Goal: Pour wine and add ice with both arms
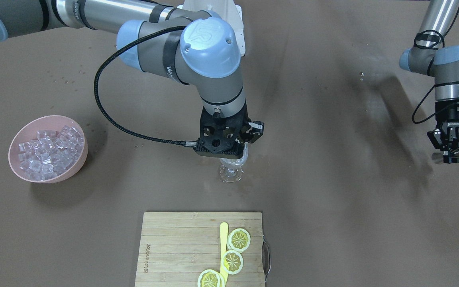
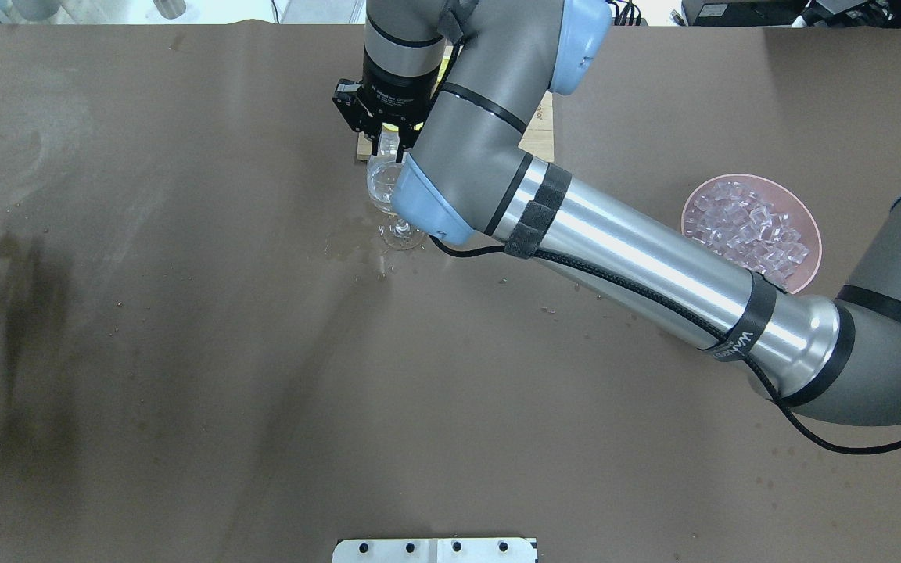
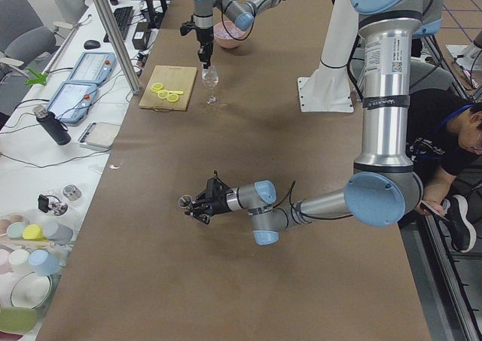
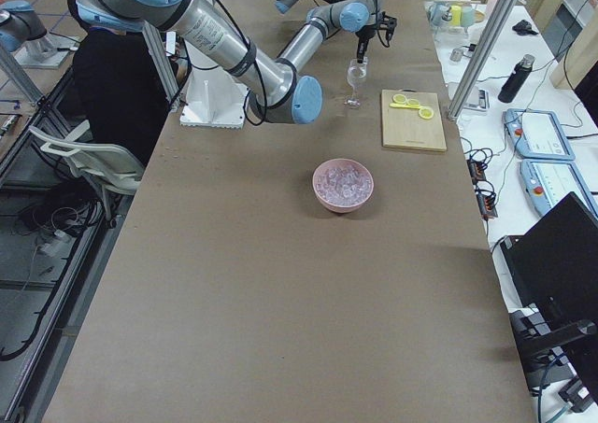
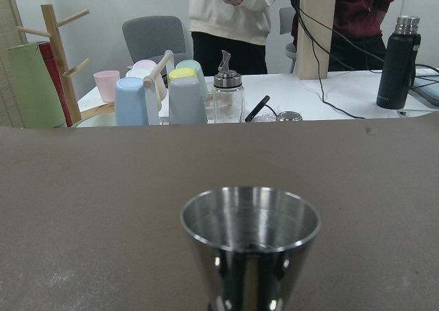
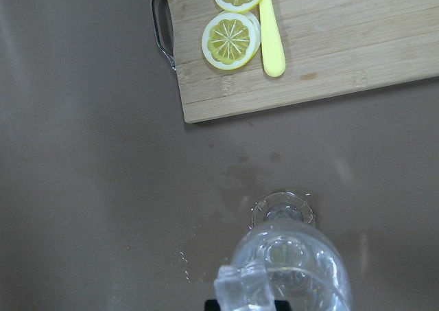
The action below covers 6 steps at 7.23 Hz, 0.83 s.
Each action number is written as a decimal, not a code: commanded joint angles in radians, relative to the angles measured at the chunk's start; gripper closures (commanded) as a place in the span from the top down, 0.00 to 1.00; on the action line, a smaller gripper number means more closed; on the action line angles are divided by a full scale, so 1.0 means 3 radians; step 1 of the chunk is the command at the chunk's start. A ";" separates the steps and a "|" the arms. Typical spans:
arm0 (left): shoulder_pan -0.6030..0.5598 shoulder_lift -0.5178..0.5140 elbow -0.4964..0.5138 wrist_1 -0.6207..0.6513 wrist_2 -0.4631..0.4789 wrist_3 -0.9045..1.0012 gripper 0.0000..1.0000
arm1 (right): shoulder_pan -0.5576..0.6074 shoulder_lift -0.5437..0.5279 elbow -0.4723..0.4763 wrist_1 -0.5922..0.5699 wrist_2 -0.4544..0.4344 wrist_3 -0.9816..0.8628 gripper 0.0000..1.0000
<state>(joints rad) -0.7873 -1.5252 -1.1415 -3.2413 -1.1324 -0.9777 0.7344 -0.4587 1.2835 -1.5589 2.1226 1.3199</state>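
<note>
My right gripper (image 1: 248, 137) hangs straight over a clear stemmed wine glass (image 1: 232, 170) in the middle of the table. In the right wrist view a clear ice cube (image 6: 239, 292) sits at the fingertips, just above the glass's mouth (image 6: 291, 259). My left gripper (image 1: 452, 153) is off at the table's left end, shut on a steel jigger (image 5: 250, 246) held sideways above the table. I cannot tell whether wine is in the jigger or the glass. More ice cubes (image 1: 50, 151) fill a pink bowl (image 1: 77, 161).
A wooden cutting board (image 1: 173, 247) with three lemon slices (image 1: 239, 239) and a yellow knife (image 1: 223, 239) lies on the far side of the glass. Wet patches (image 6: 236, 177) mark the brown table near the glass foot. Cups and bottles (image 5: 171, 95) stand beyond the table's end.
</note>
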 commanded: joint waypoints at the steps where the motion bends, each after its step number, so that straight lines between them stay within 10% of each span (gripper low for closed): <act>1: 0.0012 -0.0024 0.0011 -0.0010 -0.0004 -0.0008 0.08 | 0.0022 -0.0077 0.0119 -0.0009 0.0022 0.0033 0.00; 6: 0.0144 -0.0035 0.0082 -0.0010 0.0011 -0.0039 0.08 | -0.0050 -0.0077 0.0114 0.0017 -0.0009 0.0141 0.00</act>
<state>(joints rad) -0.7562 -1.5354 -1.1244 -3.2444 -1.1291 -0.9887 0.7263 -0.4816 1.3190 -1.5564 2.1213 1.3561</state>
